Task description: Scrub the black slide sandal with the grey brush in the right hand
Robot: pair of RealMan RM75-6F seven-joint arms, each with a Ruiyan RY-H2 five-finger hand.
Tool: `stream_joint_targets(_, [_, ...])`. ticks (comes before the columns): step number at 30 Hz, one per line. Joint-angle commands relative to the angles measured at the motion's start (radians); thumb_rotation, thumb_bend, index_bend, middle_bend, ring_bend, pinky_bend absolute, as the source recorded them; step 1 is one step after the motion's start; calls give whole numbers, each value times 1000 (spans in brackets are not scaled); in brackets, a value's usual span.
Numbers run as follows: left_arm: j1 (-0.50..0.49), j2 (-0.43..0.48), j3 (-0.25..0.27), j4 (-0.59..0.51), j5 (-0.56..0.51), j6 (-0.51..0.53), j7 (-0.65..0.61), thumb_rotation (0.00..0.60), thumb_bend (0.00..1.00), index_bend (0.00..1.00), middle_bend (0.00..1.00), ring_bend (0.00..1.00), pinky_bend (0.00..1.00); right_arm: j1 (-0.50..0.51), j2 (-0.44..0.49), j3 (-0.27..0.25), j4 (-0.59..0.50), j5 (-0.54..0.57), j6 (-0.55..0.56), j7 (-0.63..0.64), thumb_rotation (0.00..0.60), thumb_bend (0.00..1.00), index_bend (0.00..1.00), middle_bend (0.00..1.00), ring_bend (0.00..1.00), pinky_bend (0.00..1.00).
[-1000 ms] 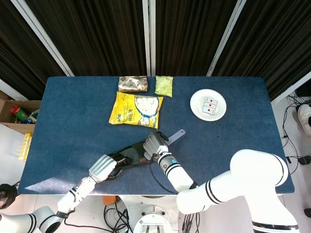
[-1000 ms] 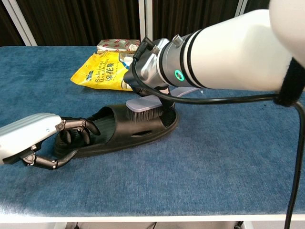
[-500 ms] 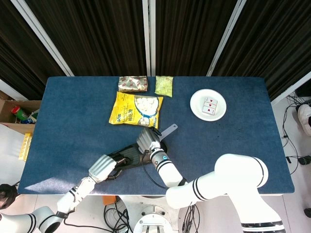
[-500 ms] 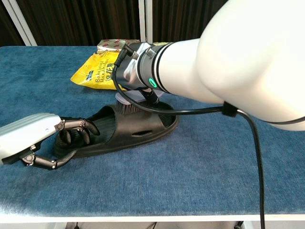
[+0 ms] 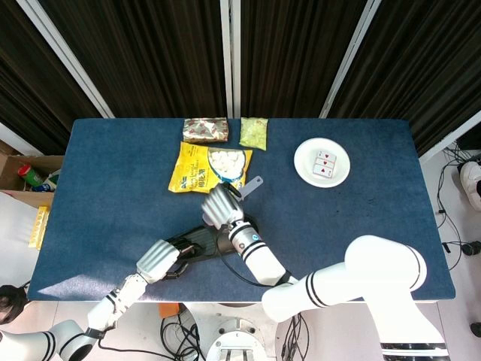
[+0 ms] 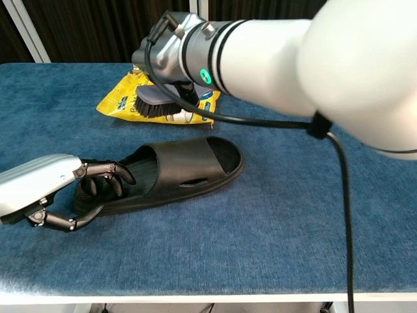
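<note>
Nearest me, my left hand (image 6: 45,192) has its dark fingers (image 6: 104,179) curled over the heel end of the black slide sandal (image 6: 172,171), gripping it on the blue table (image 6: 293,215). Only the chest view shows bristles clear of the strap. Beyond those fingers, my right hand (image 5: 218,207) is clamped on the grey brush (image 6: 156,104). Farther right, a white plate (image 5: 322,162) holds playing cards (image 5: 324,163). Open cloth lies between.

The yellow snack bag (image 6: 124,104) carries dark lettering, too small and tilted to read.
</note>
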Motion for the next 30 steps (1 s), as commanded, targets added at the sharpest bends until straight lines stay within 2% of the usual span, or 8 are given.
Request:
stream_joint_targets(1, [4,7,-8,-7,8,28,-2,600,537,264,363,292,407,-82,149,-46,-181,-74,79,38,600,541,1000,782,712,728])
stream_joint_targets(4, [13,24,-18,-26,27,84,-11,595,525,257,361,292,407,-141,230,-100,-272,-130,121,64,600,541,1000,783,712,728])
stream_joint_targets(10, [40,77,-56,-75,38,197,-11,542,461,251,355,291,407,-269,348,-235,-382,-237,180,115,600,541,1000,784,712,728])
stream_joint_targets(13, [67,102,-90,-98,8,253,19,527,286,249,345,287,407,-334,374,-305,-386,-279,191,131,600,541,1000,787,716,730])
stream_joint_targets(14, [77,109,-100,-104,-4,269,33,530,184,248,339,283,406,-352,378,-323,-382,-283,191,134,600,542,1000,787,719,732])
stream_joint_targets(16, [100,126,-120,-117,-27,304,54,540,111,247,332,277,405,-393,378,-355,-362,-287,189,142,600,545,1000,787,722,734])
stream_joint_targets(23, [169,174,-148,-120,-80,386,41,544,102,245,327,274,399,-495,338,-407,-234,-313,153,157,600,545,1000,786,722,716])
stream_joint_targets(30, [213,190,-153,-84,-109,412,-14,540,102,245,327,274,397,-552,278,-409,-133,-279,147,72,600,535,999,778,722,700])
